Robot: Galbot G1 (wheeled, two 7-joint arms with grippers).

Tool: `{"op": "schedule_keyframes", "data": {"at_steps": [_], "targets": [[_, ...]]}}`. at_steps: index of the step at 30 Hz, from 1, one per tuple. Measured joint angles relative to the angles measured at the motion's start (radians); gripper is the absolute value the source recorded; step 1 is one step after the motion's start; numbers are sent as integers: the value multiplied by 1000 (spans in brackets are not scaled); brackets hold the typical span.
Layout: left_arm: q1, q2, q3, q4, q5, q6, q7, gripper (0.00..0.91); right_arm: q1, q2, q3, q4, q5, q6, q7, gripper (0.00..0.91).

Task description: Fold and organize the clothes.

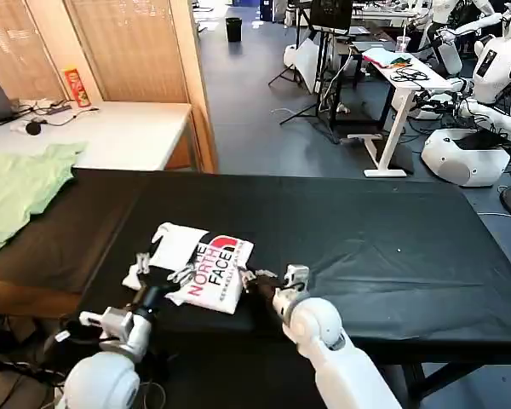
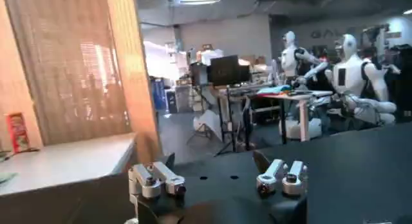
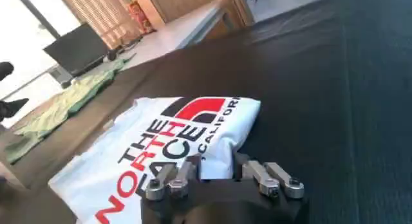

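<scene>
Folded cloth lay before me on the black table (image 1: 383, 247): the white T-shirt (image 1: 203, 266), print side up with its red and black lettering, sat near the table's front edge, between my two arms. My left gripper (image 1: 160, 271) hung at the shirt's left side with its fingers (image 2: 153, 179) spread apart and nothing between them. My right gripper (image 1: 254, 278) sat just beside the shirt's right edge, fingers (image 3: 273, 177) likewise parted; whether a fingertip touched the cloth I could not quite tell. A pale green garment (image 1: 21, 189) lay well apart at the far left, beside a white desk (image 1: 119, 132) with a red can (image 1: 76, 86). Other white robots (image 1: 485, 77) stood beyond the table.
</scene>
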State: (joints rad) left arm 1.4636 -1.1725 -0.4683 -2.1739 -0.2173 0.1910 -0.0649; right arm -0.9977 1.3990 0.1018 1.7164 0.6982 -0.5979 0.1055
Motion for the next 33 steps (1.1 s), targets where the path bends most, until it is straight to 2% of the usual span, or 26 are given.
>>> {"op": "schedule_keyframes", "data": {"at_steps": [4, 6, 7, 8, 13, 15, 17, 21, 30, 33], "targets": [[18, -6, -13, 1, 1, -17, 0, 878, 15, -41, 47, 8, -31, -3, -28, 39], [23, -6, -17, 8, 1, -26, 0, 878, 30, -79, 76, 0, -57, -19, -46, 98], [24, -5, -18, 13, 1, -31, 1, 878, 38, -104, 91, -6, -65, -28, -55, 234], [24, -5, -20, 17, 1, -34, 1, 878, 46, -132, 107, -11, -73, -36, -61, 878], [22, -3, -20, 36, -13, -44, -15, 878, 34, -252, 161, 19, -74, -40, -57, 878], [21, -4, -19, 42, -42, -30, -17, 878, 5, -281, 176, 60, -82, -10, -34, 878], [21, -6, -17, 48, -67, -22, -29, 878, -46, -304, 195, 118, -120, 45, -26, 878], [23, -7, -8, 62, -79, -42, -54, 878, -172, -318, 234, 225, -227, 183, -24, 878], [104, 27, 21, 3, -133, -11, -122, 878, -551, -274, 336, 373, -540, 615, 60, 878], [172, 48, 20, -40, -136, -10, -133, 878, -667, -250, 365, 414, -584, 683, 104, 878]]}}
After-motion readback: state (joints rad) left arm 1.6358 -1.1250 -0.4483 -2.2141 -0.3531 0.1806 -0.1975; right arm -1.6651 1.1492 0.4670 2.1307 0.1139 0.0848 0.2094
